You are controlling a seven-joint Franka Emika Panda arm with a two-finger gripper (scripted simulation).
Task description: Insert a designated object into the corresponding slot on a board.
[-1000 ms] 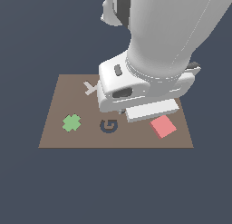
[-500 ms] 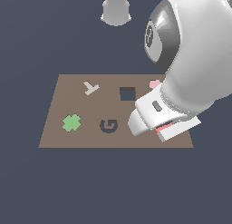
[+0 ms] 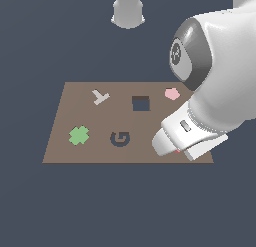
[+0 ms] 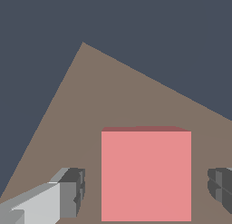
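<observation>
While the arm's bulky white wrist covers the corner of the brown board [image 3: 60, 146] at the exterior view's right, the wrist view shows the salmon-red square block [image 4: 146, 175] lying flat on the board between the two fingers [image 4: 72, 191] of the gripper [image 4: 147, 187], which stand spread, with gaps on both sides of the block. The dark navy square slot [image 3: 141, 104] sits apart, between a grey Y-shaped piece [image 3: 100, 97] and a pale pink pentagon [image 3: 172, 94]. A green cross [image 3: 79, 135] and a dark G-shaped recess [image 3: 120, 139] lie nearer the front edge.
</observation>
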